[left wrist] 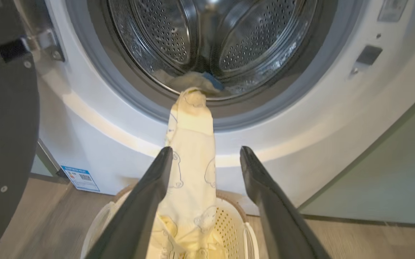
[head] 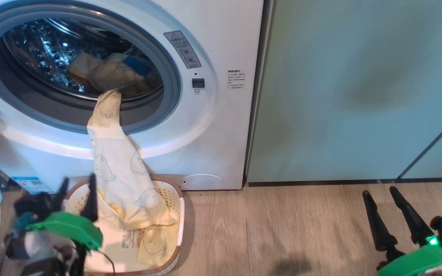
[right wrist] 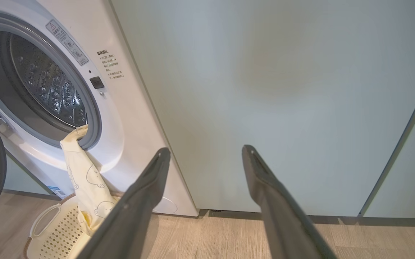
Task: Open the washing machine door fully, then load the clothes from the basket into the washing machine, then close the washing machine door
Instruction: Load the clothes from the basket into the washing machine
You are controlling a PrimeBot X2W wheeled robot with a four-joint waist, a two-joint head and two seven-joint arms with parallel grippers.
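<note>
As the head view shows, clothes (head: 123, 176) trail from drum (head: 41, 50) into basket (head: 167, 193).

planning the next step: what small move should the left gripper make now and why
Probably advance the open left gripper onto the clothes and shut: in its wrist view they line up between its fingers, hanging from the drum over the gasket into the basket.

Left pincer (head: 79, 180) and right pincer (head: 379, 191) have tapered dark fingers (head: 376, 222), bright green housings (head: 67, 228).
</note>
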